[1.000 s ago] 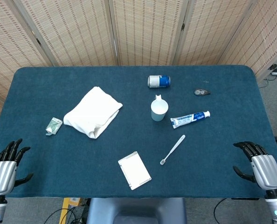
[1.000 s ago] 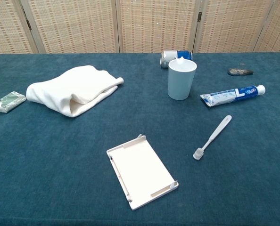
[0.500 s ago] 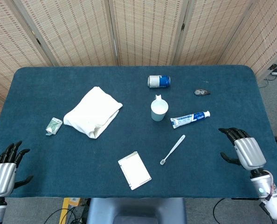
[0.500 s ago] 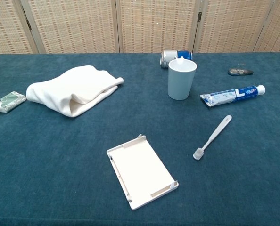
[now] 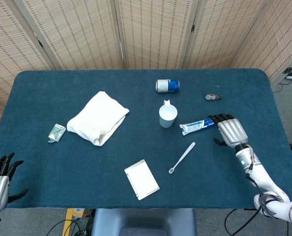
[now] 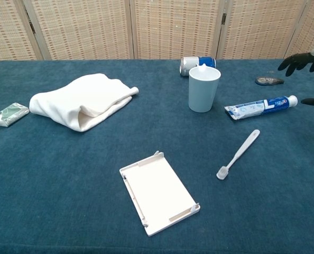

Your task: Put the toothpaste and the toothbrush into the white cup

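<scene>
Each robot hand [image 5: 230,132] has a silver back, black fingers and a white wrist.

The right hand [image 5: 229,131] has bare counter [image 5: 244,98] around it, with only the cup [image 5: 167,116] standing close beyond the toothpaste [image 5: 200,125] and a small dark object lying just past the hand.

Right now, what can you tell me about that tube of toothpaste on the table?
The toothpaste is a white tube with blue print, probably soft plastic. It lies flat on the dark blue tablecloth, its crimped flat end towards the white cup and its white cap end pointing away to the right. It sits just right of the cup, apart from it, with the toothbrush lying nearer the front edge. The right robot hand is open near the cap end; whether it touches the tube is unclear.
</scene>
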Tool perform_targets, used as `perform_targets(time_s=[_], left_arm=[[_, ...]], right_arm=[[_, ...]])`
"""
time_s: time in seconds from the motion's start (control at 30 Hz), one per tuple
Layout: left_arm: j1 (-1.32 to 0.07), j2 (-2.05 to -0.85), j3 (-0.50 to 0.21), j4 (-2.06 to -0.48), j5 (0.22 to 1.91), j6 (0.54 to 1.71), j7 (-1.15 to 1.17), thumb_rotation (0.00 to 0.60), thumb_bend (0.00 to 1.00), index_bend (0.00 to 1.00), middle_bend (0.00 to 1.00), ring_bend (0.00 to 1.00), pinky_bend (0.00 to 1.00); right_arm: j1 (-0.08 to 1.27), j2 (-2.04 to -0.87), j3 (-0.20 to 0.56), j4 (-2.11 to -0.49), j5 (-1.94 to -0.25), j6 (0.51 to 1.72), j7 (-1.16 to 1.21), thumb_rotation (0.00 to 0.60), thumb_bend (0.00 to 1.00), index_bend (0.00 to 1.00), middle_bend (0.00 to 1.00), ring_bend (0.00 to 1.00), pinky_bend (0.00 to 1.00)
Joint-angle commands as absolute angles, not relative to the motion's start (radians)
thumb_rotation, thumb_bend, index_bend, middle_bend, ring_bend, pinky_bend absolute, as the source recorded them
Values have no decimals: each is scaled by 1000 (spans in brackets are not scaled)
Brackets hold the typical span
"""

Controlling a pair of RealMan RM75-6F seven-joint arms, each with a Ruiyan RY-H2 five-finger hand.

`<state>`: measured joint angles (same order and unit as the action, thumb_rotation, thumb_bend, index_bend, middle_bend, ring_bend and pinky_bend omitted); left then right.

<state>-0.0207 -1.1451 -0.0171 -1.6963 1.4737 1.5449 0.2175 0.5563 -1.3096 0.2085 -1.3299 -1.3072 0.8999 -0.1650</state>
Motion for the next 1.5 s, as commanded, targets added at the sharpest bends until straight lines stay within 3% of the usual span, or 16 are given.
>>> perform_targets(time_s=[0.03, 0.4, 0.7, 1.03, 1.33, 1.5], left_arm=[[-19, -1144, -16, -1695, 1470, 1543, 220, 600, 171, 248, 77, 63, 207], [-9, -1142, -17, -1685, 1452, 1540, 212, 600, 171, 248, 77, 63, 207], [6, -1134, -17, -1670, 1443, 1549, 189, 600, 171, 250, 77, 62, 207], [9, -1134, -18, -1662, 1445, 1548, 181, 600, 171, 253, 77, 63, 207], [9, -1139, -19, -1662, 1442, 1540, 187, 600, 171, 255, 77, 63, 207], [8, -1140, -19, -1662, 1440, 1536, 190, 600, 171, 255, 77, 63, 207]], right_arm=[[627, -1401, 223, -1204, -1247, 813, -219, 600, 202, 176, 231, 179, 261], [757, -1585, 212, -942, -1179, 685, -295, 600, 210, 176, 231, 178, 261], [795, -1656, 193, -847, -1173, 665, -308, 600, 228, 197, 273, 178, 261], [794, -1698, 178, -780, -1193, 690, -270, 600, 256, 371, 380, 182, 268], [772, -1706, 158, -767, -1275, 798, -174, 600, 333, 646, 585, 357, 362], [742, -1677, 151, -811, -1312, 869, -101, 600, 341, 700, 629, 409, 384]])
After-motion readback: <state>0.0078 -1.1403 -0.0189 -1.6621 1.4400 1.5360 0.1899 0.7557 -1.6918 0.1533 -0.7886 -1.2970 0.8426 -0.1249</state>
